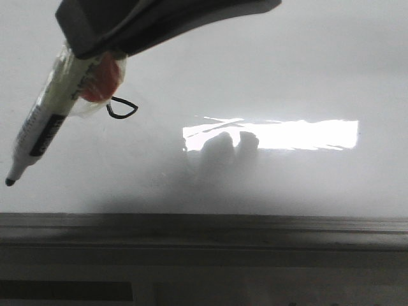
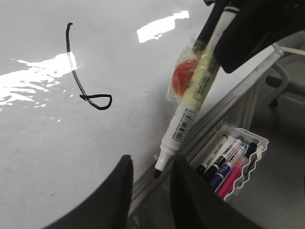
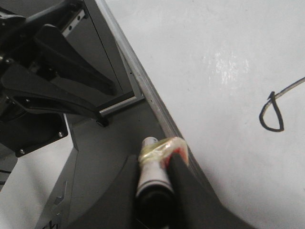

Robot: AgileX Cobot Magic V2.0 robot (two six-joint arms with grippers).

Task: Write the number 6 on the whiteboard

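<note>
Item 1, whiteboard [image 1: 268,76]: glossy white board, grey rail [image 1: 204,226] along its near edge.

Item 2, number 6 [image 2: 81,76]: thin black line on the board, a long curved stem ending in a small flattened loop. It reads as drawn, so the task looks near complete.

Item 3, marker [image 2: 190,105]: uncapped, taped, with an orange patch on its barrel. Long axis slants down, tip towards the rail and apparently lifted off the board.

Item 4, right hand [image 3: 157,176]: clamped on the marker. It is the nearer hand; the loop lies just beyond the barrel, farther onto the board.

Item 5, left hand [image 2: 150,191]: fingers apart, holding nothing, hovering near the rail.

Item 6, tray of spare markers [image 2: 231,160]: hung outside the rail.
</note>
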